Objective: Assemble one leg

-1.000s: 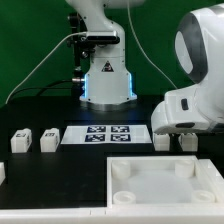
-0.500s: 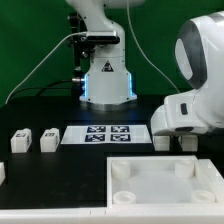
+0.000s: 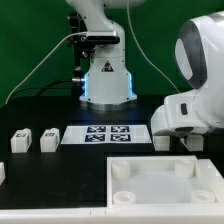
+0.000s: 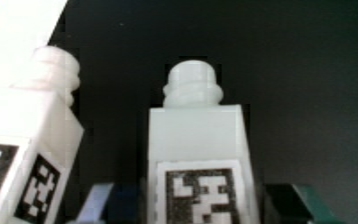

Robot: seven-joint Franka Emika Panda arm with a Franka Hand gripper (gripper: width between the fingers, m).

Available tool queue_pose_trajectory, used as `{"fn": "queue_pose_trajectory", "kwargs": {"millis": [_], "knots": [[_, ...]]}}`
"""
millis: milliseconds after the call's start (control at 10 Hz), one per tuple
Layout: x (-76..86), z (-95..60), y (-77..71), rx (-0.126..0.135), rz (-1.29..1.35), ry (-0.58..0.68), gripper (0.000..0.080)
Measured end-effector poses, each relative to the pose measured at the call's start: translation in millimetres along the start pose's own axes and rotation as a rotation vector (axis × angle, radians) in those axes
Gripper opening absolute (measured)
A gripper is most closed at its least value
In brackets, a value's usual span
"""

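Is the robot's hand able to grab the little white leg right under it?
Probably yes. In the wrist view the leg stands between the fingers, which have closed on it. A second leg stands close beside it, apart, and might crowd one finger.

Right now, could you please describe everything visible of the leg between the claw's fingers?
The leg is a white, plastic-looking square post with a ridged peg at one end and a black-and-white tag on its facing side. It apparently lies flat on the black table, beside another leg, gripped between the claw's fingers.
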State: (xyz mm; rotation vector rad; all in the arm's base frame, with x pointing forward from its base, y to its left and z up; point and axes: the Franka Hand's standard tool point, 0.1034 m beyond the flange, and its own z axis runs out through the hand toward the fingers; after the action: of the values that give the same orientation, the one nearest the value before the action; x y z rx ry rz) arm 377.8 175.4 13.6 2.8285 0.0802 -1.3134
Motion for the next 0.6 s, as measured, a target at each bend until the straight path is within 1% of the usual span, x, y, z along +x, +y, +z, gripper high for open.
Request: {"fn": "queue_pose_trajectory", "kwargs": {"millis": [500,600], "knots": [[0.2,-0.7,0.8,0.001,-0.003,0.001,0.0289],[-4.0,-13.5,8.2,-0.003,-0.04,-0.005,0.0289]]}}
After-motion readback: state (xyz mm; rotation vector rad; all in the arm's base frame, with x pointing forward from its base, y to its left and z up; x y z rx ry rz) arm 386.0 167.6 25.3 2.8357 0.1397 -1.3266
